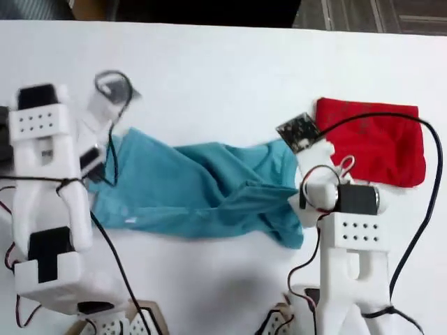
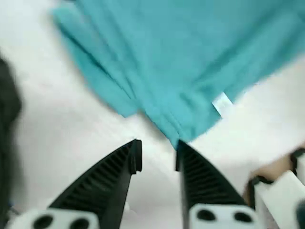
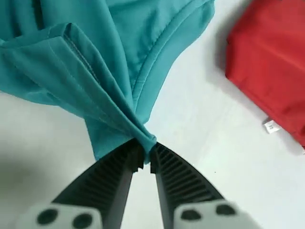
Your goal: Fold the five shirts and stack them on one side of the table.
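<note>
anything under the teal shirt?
White table shows at the edges of the teal shirt; one corner is pinched in the right gripper. Anything beneath its spread middle is covered, so I can't tell.

Teal shirt [image 1: 202, 188], red shirt [image 1: 374, 143], white bench [image 1: 223, 63]
Both shirts plain, the red at 3 o'clock from the teal; white tag [image 2: 222, 103] on the teal, white label [image 3: 271, 127] on the red. Left hand [image 2: 157, 155] and right hand [image 3: 145, 160]: ribbed black fingers.
</note>
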`<state>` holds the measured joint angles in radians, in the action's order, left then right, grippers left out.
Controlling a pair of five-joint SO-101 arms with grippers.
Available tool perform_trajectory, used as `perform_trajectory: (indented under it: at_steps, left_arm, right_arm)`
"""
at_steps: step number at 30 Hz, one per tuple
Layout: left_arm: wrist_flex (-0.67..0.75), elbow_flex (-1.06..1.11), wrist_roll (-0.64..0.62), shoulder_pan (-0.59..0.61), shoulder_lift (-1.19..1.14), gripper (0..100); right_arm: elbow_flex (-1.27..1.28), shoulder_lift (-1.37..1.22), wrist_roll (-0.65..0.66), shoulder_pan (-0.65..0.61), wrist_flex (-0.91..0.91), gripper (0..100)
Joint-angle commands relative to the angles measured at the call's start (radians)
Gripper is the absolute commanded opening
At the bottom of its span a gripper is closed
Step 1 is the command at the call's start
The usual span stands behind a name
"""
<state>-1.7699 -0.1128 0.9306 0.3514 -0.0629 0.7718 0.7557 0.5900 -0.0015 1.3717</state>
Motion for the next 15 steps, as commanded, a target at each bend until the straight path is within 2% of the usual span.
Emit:
perform_trajectory:
  at_steps: [1,3,6,12,15]
  left_arm:
    - [-0.017,-0.119,-0.040,0.002,0.063,20]
    - [-0.015,-0.111,-0.043,-0.014,0.052,20]
    - [0.003,0.024,-0.044,-0.060,0.017,20]
    - [0.264,0.289,-0.044,-0.061,-0.160,20]
    - [0.269,0.292,-0.037,-0.048,-0.229,20]
  right_arm:
    - [0.068,0.035,0.006,0.048,-0.091,2.2]
    - [0.089,0.033,0.006,0.064,-0.117,2.2]
    - [0.094,0.033,0.006,0.065,-0.127,2.2]
    - [0.092,0.041,0.005,0.067,-0.128,2.2]
    - [0.094,0.041,0.005,0.067,-0.127,2.2]
